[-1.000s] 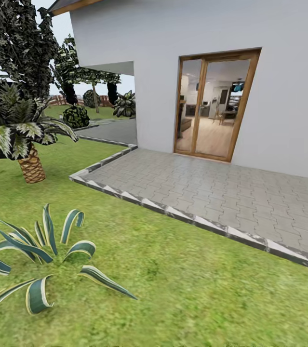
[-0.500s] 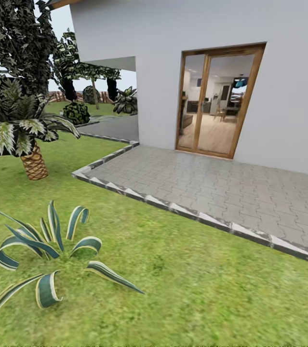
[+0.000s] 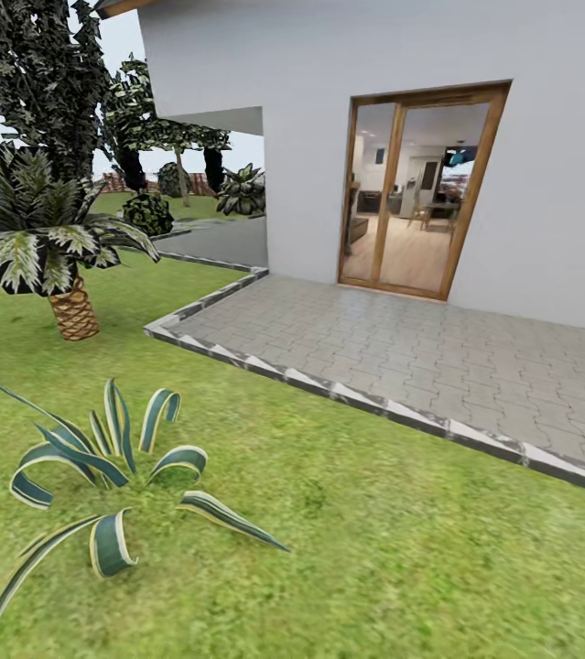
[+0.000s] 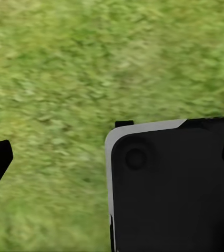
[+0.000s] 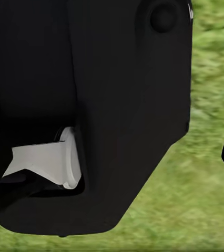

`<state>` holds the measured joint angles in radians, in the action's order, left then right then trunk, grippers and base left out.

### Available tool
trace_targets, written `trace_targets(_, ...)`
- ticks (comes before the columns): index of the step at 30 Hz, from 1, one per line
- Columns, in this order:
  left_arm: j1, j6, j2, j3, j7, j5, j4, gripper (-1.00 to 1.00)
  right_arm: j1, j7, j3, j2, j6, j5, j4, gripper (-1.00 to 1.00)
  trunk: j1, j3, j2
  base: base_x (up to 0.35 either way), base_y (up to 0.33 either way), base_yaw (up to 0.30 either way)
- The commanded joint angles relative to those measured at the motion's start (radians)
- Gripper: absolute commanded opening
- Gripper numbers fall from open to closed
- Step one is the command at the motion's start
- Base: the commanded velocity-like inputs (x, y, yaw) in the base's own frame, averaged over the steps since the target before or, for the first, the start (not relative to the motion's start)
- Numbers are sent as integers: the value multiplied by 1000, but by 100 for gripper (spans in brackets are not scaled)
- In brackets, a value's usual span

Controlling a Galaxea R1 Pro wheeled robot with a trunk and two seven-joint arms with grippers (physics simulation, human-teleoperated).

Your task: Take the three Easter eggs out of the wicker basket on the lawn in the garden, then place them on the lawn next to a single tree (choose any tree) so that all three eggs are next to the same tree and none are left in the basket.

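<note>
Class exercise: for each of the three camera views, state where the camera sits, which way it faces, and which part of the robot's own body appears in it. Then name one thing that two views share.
Head view: on the robot's head, facing forward and down over the lawn toward the grey paving, the white house and a short palm.
Left wrist view: on the left arm, facing down at grass, with a black body panel in front.
Right wrist view: on the right arm, facing grass past a black housing.
Shared: both wrist views show lawn.

Flat, even daylight, with hardly any cast shadows on the lawn (image 3: pixel 374 531). Both wrist views are soft and smeared; the house (image 3: pixel 329 137) walls lean toward the frame edges.
</note>
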<state>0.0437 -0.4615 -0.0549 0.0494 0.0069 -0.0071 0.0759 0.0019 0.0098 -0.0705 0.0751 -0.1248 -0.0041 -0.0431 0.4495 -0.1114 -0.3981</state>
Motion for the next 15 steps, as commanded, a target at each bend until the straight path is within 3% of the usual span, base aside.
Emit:
trace_targets(1, 1, -3, 0, 4, 1, -1, -1, 100, 0, 1, -7, 0, -2, 0, -1, 100, 1, -2, -2, -10, 43, 0)
trace_targets(6, 1, -3, 0, 4, 1, -1, -1, 100, 0, 1, -8, 0, -5, -1, -2, 100, 1, -2, -2, -62, 130, 0)
trace_targets(15, 1, -3, 0, 4, 1, -1, -1, 100, 0, 2, -7, 0, -6, -1, -2, 100, 1, -9, -2, -139, 232, -60)
